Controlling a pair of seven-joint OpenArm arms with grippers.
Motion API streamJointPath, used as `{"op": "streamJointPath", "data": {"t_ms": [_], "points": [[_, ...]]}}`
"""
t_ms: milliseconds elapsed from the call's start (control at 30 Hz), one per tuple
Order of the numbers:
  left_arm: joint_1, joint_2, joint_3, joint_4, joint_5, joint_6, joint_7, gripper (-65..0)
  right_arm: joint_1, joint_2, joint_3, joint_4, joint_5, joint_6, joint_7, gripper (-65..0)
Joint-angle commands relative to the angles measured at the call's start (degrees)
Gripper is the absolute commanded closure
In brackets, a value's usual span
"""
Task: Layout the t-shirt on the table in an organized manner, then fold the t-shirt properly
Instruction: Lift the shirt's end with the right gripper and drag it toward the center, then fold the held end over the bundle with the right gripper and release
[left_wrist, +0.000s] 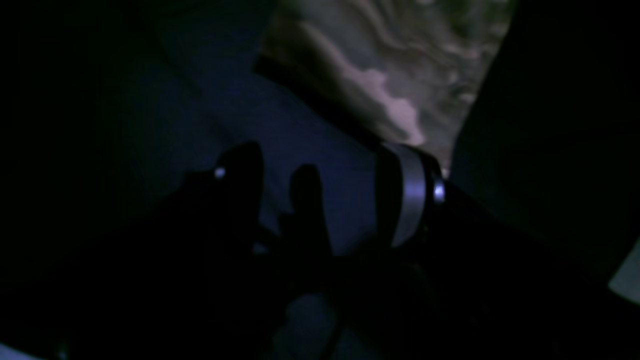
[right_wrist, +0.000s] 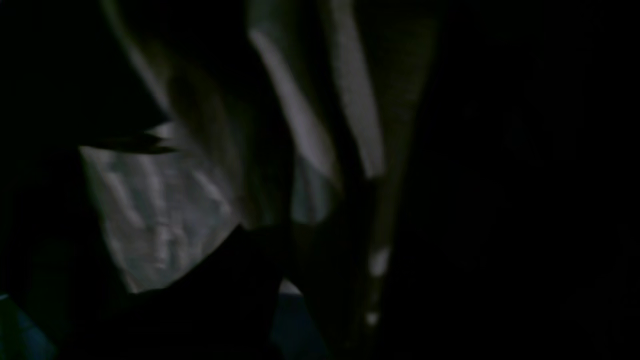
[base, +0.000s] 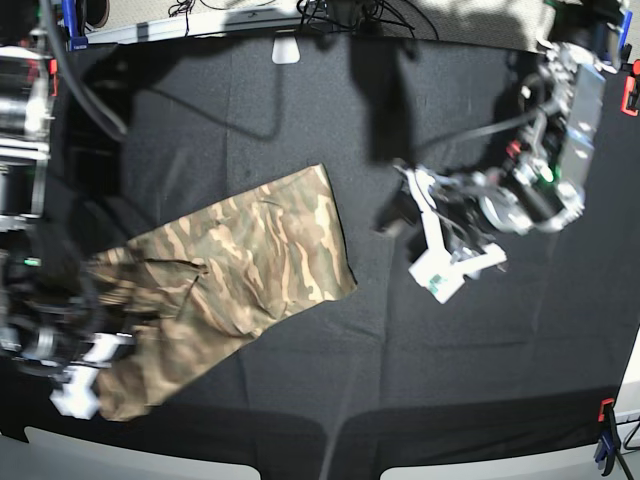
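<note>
Right gripper (base: 80, 385), low at the near left edge of the base view: jaws are shut tight on the near corner of the t-shirt (base: 235, 285), fabric bunching right at the white fingertips (base: 75, 398). Right wrist view is very dark; pale folds of the t-shirt (right_wrist: 165, 220) are filling the frame directly ahead of the gripper, hanging in ridges and creases. Grip contact itself is too dim to make out there.

From that pinched corner the shirt is running away from the right gripper, up and toward the middle of the table (base: 300, 130). It is lying slanted across the black cloth, wrinkled near the gripper, flatter at its far end, whose straight edge is facing the other arm.

Left gripper (base: 425, 235), across the table from the shirt's far edge: jaws are standing half open and holding nothing. It is hovering over bare black cloth, near the shirt's far edge but apart from it. Left wrist view is dim and blurred; dark fingers (left_wrist: 305, 200) are showing over the table (left_wrist: 300, 130), with the camouflage of the t-shirt (left_wrist: 390, 65) lying beyond them, ahead of the gripper, not touching.

Farthest out: a red clamp (base: 630, 95) and a blue clamp (base: 68, 25) at the table's edges.
</note>
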Motion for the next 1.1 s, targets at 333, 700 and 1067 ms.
{"op": "streamJointPath", "data": {"t_ms": [333,700,1067], "points": [[-0.20,2.34,-0.24,0.92,-0.28,-0.24,-0.68,-33.3,1.25,-10.84,0.48,0.87,1.49,-0.90,1.53,0.0],[-0.17,2.38,-0.24,0.92,-0.31,-0.24,-0.68,-33.3,-4.28,-16.31,0.44,0.87,1.20,-2.36,1.53,0.0],[-0.20,2.36,-0.24,0.92,-0.31,-0.24,-0.90,-33.3,-6.49,-22.84,0.44,0.98,1.79,-2.40,1.55,0.0]]}}
